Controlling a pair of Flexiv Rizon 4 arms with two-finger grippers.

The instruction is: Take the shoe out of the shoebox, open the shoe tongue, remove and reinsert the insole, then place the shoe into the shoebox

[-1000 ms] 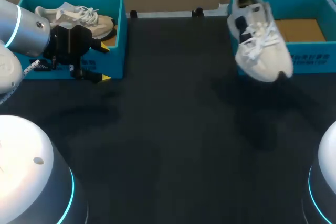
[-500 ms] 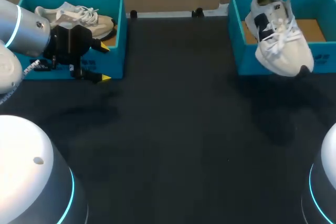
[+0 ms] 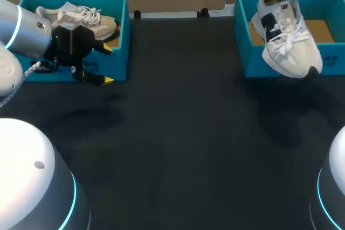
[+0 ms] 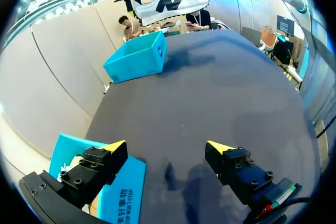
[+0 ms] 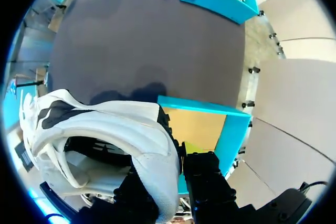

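Little text is legible. The left shoebox (image 3: 122, 36) carries dark print (image 3: 91, 66) on its front wall. The left wrist view shows it as short rows of dark characters (image 4: 118, 203), only partly readable. The right shoebox (image 3: 253, 64) carries dark lettering (image 3: 326, 60) on its front wall, partly hidden behind the white shoe (image 3: 288, 52) and too small to read. The shoe's side bears a dark emblem (image 3: 269, 25).
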